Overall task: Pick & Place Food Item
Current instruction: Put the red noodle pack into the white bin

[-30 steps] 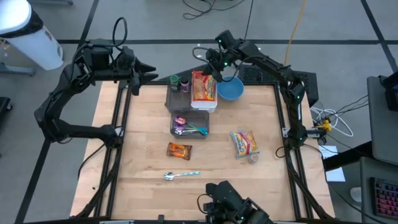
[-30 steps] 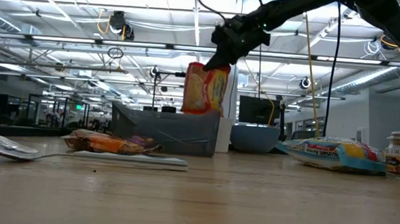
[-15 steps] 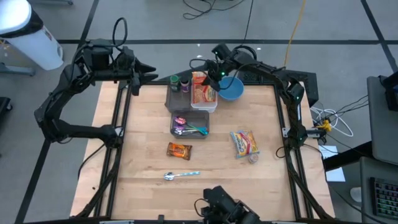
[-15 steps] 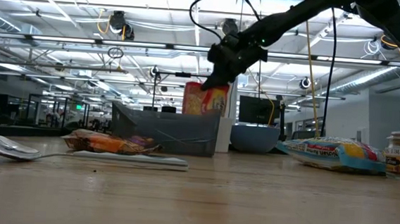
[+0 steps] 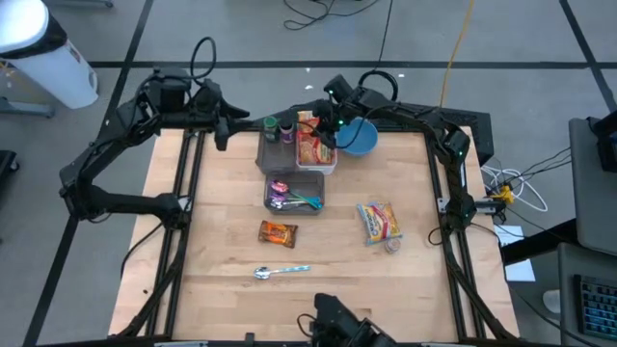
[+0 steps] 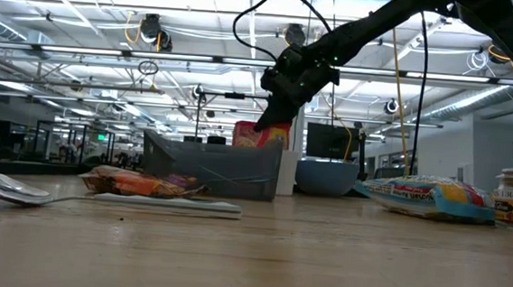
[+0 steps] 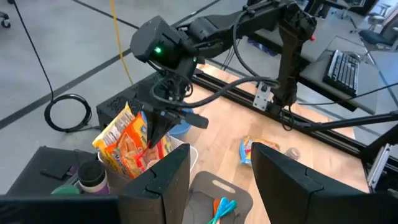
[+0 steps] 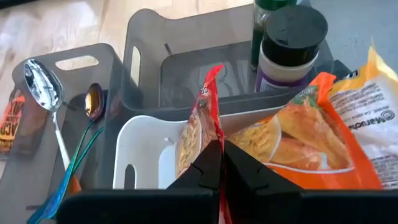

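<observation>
Your orange noodle packet (image 5: 310, 146) stands on edge inside the white bin (image 8: 144, 151), "Maruchan" partly readable on it. Right gripper (image 5: 326, 130) is clamped tight on the packet's top corner, arm stretched low across the table's far edge, just beside the blue bowl (image 5: 361, 139). Left gripper (image 5: 228, 128) hovers part open, holding nothing, well apart from the bin

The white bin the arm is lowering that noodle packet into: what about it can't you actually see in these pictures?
- White bin: its floor is hidden by the noodle packet in the right wrist view.
- Low view: the grey bin in front hides the white bin and the packet's lower part.
- High view: the right gripper covers the packet's edge.
- Jars: labels too small to read.
</observation>
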Robot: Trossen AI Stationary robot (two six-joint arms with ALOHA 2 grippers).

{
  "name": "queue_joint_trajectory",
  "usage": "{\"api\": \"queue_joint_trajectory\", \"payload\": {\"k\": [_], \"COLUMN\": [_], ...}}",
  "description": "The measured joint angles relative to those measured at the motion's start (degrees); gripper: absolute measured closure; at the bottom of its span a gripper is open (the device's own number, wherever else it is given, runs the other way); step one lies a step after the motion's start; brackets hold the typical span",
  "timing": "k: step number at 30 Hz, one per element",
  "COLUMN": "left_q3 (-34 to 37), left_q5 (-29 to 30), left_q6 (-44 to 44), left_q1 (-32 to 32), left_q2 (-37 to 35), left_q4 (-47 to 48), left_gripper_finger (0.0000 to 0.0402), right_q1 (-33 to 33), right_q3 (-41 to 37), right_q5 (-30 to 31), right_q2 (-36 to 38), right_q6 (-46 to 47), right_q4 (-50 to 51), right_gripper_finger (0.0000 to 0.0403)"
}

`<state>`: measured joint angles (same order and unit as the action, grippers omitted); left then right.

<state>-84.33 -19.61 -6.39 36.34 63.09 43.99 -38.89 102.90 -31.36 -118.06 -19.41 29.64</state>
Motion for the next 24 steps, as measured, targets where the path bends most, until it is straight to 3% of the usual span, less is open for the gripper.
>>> {"api": "queue_joint_trajectory", "payload": {"k": [18,24], "left_q3": [0.83,0.83], "left_q5": [-1.35,-1.35], "left_q6": [-0.13,-0.01], "left_q1": [0.02,0.02], "left_q2": [0.02,0.01], "left_q4": [-1.71,-1.69], "left_gripper_finger": [0.0222,0.0222], "right_q1": [-0.09,-0.11], "right_q3": [-1.6,-1.6], "right_q5": [0.22,0.14], "right_q2": [0.0,0.0], "right_q6": [2.17,2.11], "right_q4": [-4.74,-5.02], "right_gripper_finger": [0.0402,0.0378]}}
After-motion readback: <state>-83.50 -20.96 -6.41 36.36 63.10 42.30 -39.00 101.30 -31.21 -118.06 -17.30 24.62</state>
